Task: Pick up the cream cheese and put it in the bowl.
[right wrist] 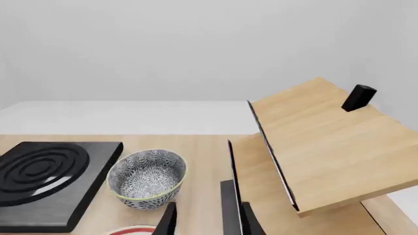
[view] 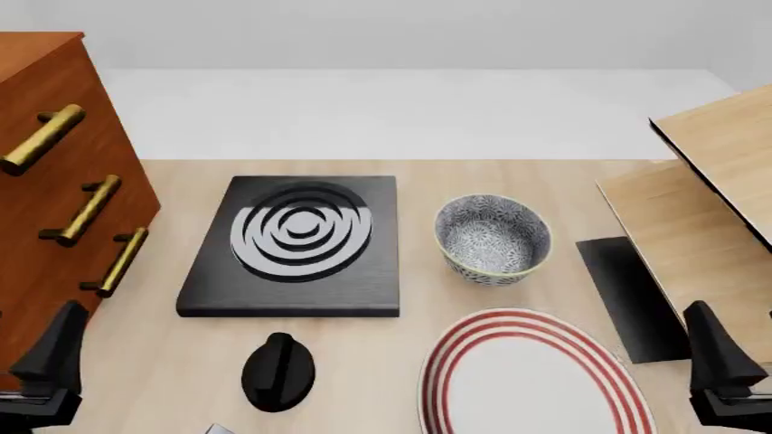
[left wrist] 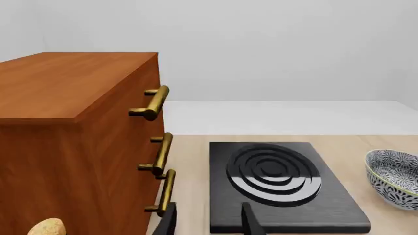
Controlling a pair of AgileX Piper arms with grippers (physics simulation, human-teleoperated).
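Oddly, I cannot find the cream cheese in any view. My left pincer (view: 49,362) and right pincer (view: 721,366) both hang released and empty at the bench's (view: 543,176) near edge; the bowl (view: 493,239) lies nearer the right one.

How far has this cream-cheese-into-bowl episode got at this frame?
Nothing looks done: the bowl is empty and stands between the stove plate and the wooden rack. Nothing is in hand; the left gripper and right gripper sit low near the table's near edge. The cream cheese isn't clearly visible. Finding, grasping and placing remain.
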